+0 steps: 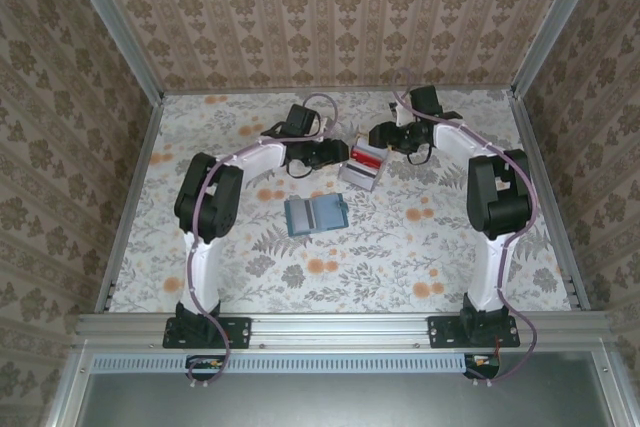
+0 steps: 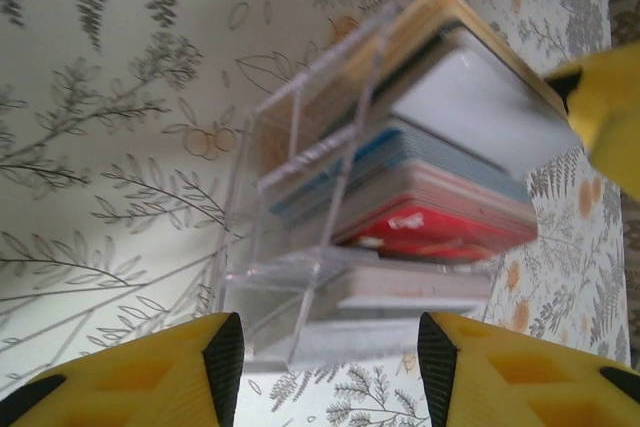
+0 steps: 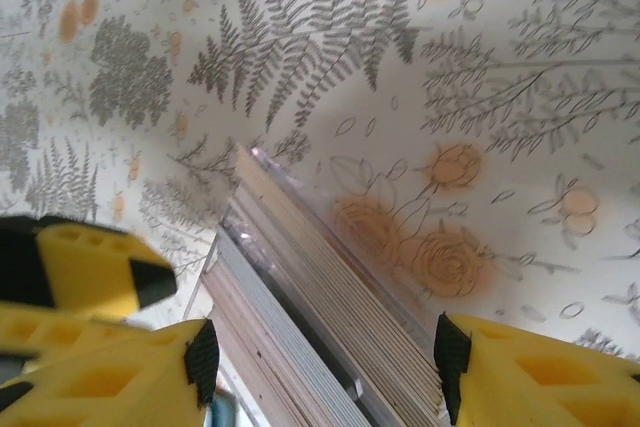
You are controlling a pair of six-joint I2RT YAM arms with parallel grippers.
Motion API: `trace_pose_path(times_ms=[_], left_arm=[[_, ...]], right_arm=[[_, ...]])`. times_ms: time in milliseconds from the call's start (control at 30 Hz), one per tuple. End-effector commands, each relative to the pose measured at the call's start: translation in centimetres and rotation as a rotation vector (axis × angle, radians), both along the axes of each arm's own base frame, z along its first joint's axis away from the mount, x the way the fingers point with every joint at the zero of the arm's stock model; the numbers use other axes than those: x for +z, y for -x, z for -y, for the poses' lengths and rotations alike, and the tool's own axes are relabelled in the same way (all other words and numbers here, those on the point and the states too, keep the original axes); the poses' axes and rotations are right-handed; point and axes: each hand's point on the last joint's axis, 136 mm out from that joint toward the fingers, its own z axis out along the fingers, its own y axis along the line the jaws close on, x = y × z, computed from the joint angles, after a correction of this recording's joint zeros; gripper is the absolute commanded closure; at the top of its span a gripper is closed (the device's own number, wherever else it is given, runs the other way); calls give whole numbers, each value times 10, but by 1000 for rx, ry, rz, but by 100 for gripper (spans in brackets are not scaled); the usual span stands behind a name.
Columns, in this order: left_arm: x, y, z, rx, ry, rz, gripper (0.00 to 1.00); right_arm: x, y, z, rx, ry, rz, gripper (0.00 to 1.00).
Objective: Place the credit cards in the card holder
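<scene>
The credit cards (image 1: 365,159) stand packed in a clear plastic rack (image 1: 358,173) at the table's middle back, grey-white with a red one showing. In the left wrist view the cards (image 2: 440,227) lie stacked in the rack (image 2: 270,247). My left gripper (image 2: 330,362) (image 1: 338,155) hangs part open over the rack's near end. My right gripper (image 3: 325,362) (image 1: 376,145) hangs open over the card edges (image 3: 330,327), one pad on each side of the stack. The teal card holder (image 1: 316,214) lies open and flat in front of the rack, apart from both grippers.
A yellow finger of the right gripper (image 2: 610,117) shows beside the cards' far end, and one of the left gripper (image 3: 90,267) sits close to my right fingers. Patterned walls (image 1: 100,147) close in the table on three sides. Bare floral tabletop (image 1: 400,257) lies in front.
</scene>
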Motion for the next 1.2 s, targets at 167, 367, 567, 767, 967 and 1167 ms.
trace_pose_path(times_ms=[167, 367, 567, 767, 967, 1167], left_arm=[[18, -25, -11, 33, 50, -24, 48], [34, -15, -24, 24, -2, 20, 48], [24, 11, -30, -1, -45, -8, 48], [10, 25, -24, -18, -65, -39, 49], [4, 29, -10, -53, -71, -69, 49], [-12, 25, -30, -40, -175, -55, 49]], right_arm=[[7, 65, -23, 49, -46, -134, 38], [13, 56, 9, 22, 194, -71, 38], [21, 38, 18, 65, 315, -42, 38], [10, 34, 12, 150, 403, -31, 38], [-1, 37, 6, 186, 438, -30, 38], [-13, 27, 1, 180, 437, -39, 38]])
